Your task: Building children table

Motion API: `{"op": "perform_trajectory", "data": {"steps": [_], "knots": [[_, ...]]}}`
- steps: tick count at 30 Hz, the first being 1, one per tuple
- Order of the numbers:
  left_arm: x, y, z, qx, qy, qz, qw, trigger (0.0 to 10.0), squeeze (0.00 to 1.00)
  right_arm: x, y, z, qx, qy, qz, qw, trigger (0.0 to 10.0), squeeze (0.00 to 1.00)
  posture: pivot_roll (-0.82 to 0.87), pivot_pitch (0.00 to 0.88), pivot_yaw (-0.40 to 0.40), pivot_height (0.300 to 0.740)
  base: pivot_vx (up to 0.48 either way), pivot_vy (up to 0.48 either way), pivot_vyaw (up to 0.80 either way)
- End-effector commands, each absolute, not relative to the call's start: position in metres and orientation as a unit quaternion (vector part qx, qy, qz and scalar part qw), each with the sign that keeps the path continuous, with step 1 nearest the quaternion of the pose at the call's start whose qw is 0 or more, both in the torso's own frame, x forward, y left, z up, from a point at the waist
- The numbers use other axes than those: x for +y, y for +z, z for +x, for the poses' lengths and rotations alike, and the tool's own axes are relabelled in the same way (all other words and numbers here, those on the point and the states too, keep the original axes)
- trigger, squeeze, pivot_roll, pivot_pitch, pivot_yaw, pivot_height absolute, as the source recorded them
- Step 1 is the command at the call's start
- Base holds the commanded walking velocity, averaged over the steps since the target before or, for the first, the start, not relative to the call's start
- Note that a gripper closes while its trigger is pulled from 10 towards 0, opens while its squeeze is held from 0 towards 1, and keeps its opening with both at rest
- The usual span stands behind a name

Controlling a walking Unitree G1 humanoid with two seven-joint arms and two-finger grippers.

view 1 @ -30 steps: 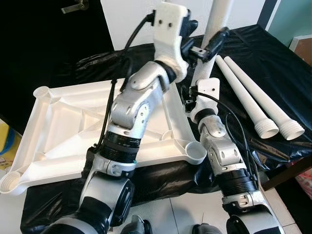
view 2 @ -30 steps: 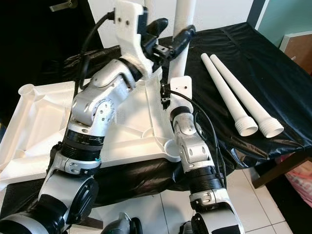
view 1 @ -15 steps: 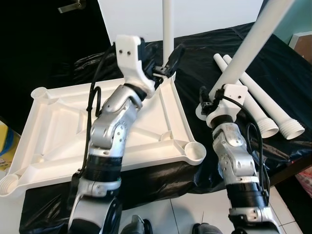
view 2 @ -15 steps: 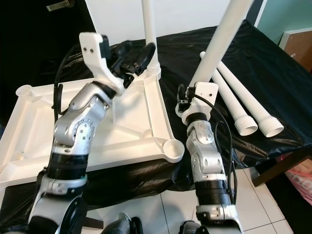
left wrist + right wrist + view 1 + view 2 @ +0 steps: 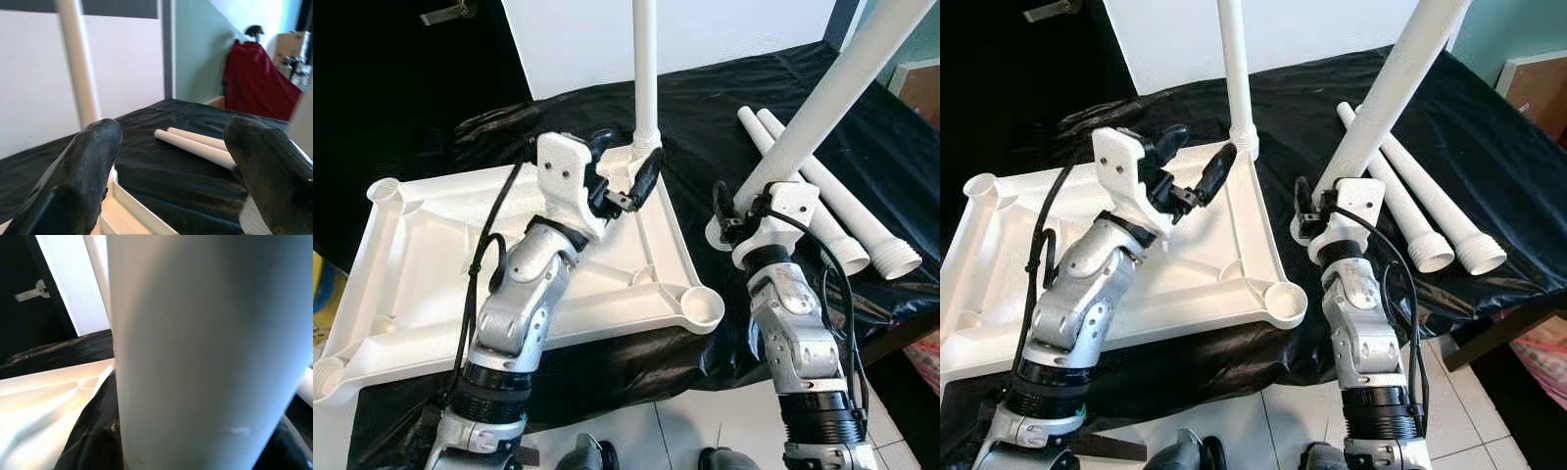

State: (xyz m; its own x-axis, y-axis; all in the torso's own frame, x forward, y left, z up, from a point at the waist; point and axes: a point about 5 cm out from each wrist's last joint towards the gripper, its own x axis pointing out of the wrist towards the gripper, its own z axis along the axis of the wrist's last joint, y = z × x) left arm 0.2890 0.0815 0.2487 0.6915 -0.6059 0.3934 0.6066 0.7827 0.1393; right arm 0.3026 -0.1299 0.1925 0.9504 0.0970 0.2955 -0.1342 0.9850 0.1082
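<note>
Tabletop (image 5: 431, 255) | left end effector (image 5: 1193, 168) spread, empty | right end effector (image 5: 736, 201) clamps tilted leg (image 5: 822, 103), top cropped

upright leg (image 5: 644, 69) blocks far corner, near socket (image 5: 704, 306) open

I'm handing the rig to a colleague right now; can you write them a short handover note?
Left gripper: open, holding nothing, just beside the upright leg standing in the far right corner socket of the upside-down white tabletop.
Right gripper: shut on the second leg, held tilted above the black cover, off the tabletop's right edge.
Two spare legs lie side by side on the cover to the right.
Done: one leg standing in its socket.
Left: seat the held leg, probably in the near right socket, then fit the two spares.
</note>
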Motion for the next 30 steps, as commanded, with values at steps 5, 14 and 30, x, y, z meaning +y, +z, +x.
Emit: {"op": "perform_trajectory", "data": {"steps": [5, 14, 30], "knots": [[0.074, 0.223, 0.276, -0.191, -0.441, 0.074, 0.874, 10.0, 0.0, -0.127, 0.196, 0.301, -0.158, 0.082, 0.058, 0.982, 10.0, 0.0, -0.07, 0.135, 0.076, 0.74, 0.0, 0.0, 0.0], [0.077, 0.194, 0.266, -0.151, -0.48, 0.149, 0.851, 10.0, 0.0, -0.134, 0.198, 0.304, -0.163, 0.087, 0.044, 0.982, 10.0, 0.0, -0.06, 0.129, 0.076, 0.74, 0.0, 0.0, 0.0], [0.083, 0.145, 0.257, -0.077, -0.524, 0.264, 0.806, 10.0, 0.0, -0.142, 0.199, 0.301, -0.161, 0.095, 0.022, 0.982, 10.0, 0.0, -0.09, 0.126, 0.05, 0.74, 0.0, 0.0, 0.0]]}}
